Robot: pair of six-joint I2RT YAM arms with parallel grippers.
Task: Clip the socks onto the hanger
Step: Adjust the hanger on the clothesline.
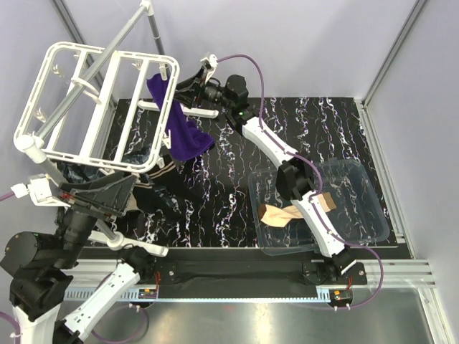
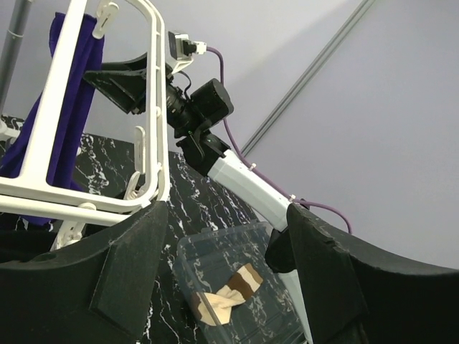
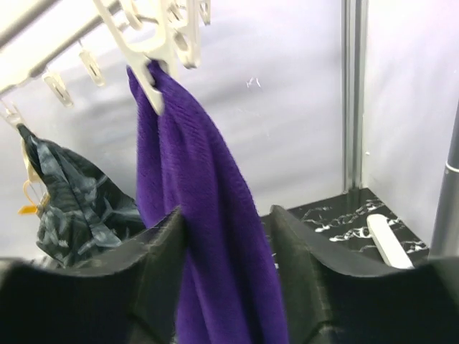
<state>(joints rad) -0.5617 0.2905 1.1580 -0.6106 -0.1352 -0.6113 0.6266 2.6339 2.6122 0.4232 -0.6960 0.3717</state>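
Observation:
The white hanger (image 1: 107,52) hangs tilted at the far left; it also shows in the left wrist view (image 2: 43,136). A purple sock (image 1: 183,132) hangs from a clip (image 3: 154,57) on its right edge. My right gripper (image 1: 185,99) is open, its jaws on either side of the purple sock (image 3: 201,201); the sock brushes the left finger. My left gripper (image 1: 131,193) is open and empty under the hanger's near side. Beige socks with brown cuffs (image 1: 287,213) lie in a clear tub (image 1: 362,193) at the right, also in the left wrist view (image 2: 226,294).
A dark leaf-patterned sock (image 3: 79,201) hangs from another clip. Dark fabric (image 1: 154,183) hangs above the black marbled table under the hanger. A grey metal pole (image 1: 129,29) carries the hanger. A small white bar (image 3: 387,240) lies on the table.

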